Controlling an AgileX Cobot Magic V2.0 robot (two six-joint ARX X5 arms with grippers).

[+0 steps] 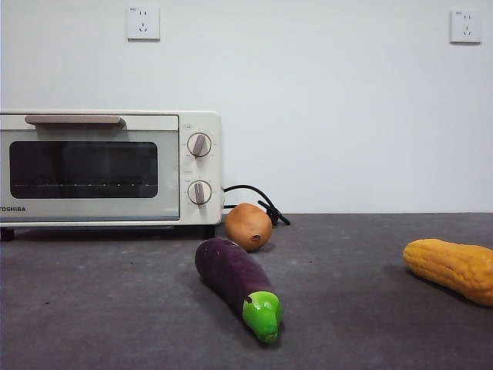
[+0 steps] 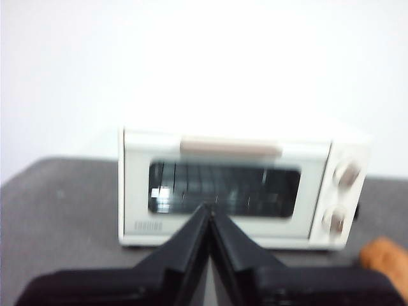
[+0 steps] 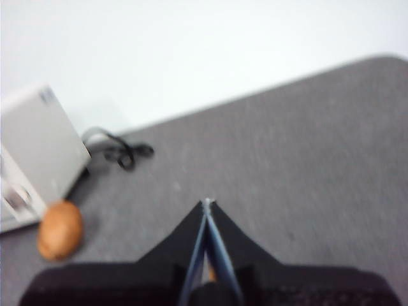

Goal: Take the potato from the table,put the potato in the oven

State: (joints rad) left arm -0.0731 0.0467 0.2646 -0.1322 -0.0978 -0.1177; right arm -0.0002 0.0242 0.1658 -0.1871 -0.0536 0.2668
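The orange-brown potato (image 1: 248, 227) rests on the dark grey table (image 1: 362, 308) just right of the cream-white oven (image 1: 108, 168), whose glass door is closed. The right wrist view shows the potato (image 3: 60, 230) beside the oven's corner (image 3: 38, 146), well off from my right gripper (image 3: 207, 205), which is shut and holds nothing. My left gripper (image 2: 210, 207) is shut too, held back from the oven (image 2: 236, 188) and facing its door; the potato's edge (image 2: 386, 256) shows at the side. Neither gripper appears in the front view.
A purple eggplant (image 1: 235, 281) with a green tip lies in front of the potato. A yellow corn cob (image 1: 452, 267) lies at the right. The oven's black cord (image 1: 258, 202) curls behind the potato. A white wall stands behind.
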